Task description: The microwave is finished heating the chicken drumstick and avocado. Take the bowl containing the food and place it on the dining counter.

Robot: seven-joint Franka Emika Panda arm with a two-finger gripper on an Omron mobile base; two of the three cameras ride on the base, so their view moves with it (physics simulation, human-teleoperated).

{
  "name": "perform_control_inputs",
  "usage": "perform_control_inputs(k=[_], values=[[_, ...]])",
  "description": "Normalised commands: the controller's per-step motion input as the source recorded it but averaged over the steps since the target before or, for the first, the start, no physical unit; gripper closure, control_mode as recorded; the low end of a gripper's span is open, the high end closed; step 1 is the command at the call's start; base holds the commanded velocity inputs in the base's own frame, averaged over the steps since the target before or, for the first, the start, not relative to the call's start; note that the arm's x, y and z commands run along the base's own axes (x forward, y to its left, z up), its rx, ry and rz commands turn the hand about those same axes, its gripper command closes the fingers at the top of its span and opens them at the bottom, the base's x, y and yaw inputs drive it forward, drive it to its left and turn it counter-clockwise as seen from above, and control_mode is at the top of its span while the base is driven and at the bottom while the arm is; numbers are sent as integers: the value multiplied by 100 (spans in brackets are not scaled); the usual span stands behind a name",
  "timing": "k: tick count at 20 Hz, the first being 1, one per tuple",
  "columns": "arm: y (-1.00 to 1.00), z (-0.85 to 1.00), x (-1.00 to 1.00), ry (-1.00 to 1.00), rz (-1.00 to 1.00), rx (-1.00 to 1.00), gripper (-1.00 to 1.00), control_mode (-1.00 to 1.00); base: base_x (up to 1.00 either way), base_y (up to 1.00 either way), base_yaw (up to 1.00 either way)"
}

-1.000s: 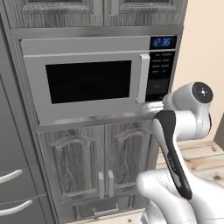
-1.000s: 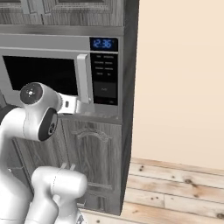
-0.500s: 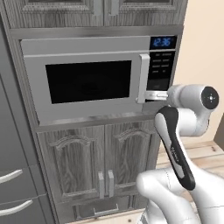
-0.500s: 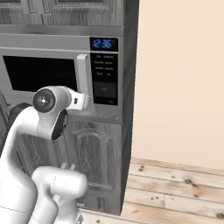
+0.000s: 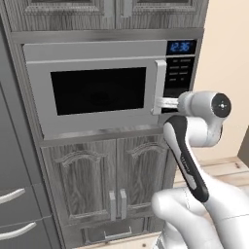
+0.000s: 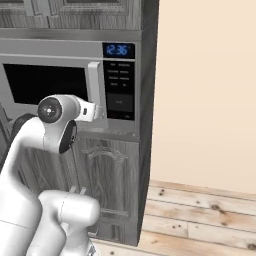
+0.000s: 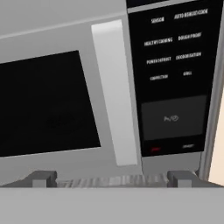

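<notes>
The end effector (image 7: 112, 178) stands wide with nothing between its fingertips (image 7: 43, 178), level with the lower end of the handle (image 5: 160, 87); whether it touches it I cannot tell. Behind it the microwave (image 5: 97, 90) door is shut, and its black window (image 7: 43, 105) hides whatever lies inside. The keypad (image 6: 120, 90) labels are soft but mostly legible in the hand view.

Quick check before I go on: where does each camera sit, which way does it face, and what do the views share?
Left base view: behind the arm's left, facing the shut microwave; arm rises at lower right, open hand at the handle.
Right base view: behind its right, facing the keypad and beige wall; arm at lower left.
Hand view: on the hand, close on handle and keypad; fingertips at bottom.
Shared: microwave, handle, keypad.
</notes>
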Motion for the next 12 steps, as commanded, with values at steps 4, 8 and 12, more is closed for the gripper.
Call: perform_control_inputs(k=[4,8,12], values=[[3,0,56,0,0,0,-100,-100,0,0,0],[-8,0,71,0,0,0,-100,-100,0,0,0],[-4,0,65,0,0,0,-100,-100,0,0,0]])
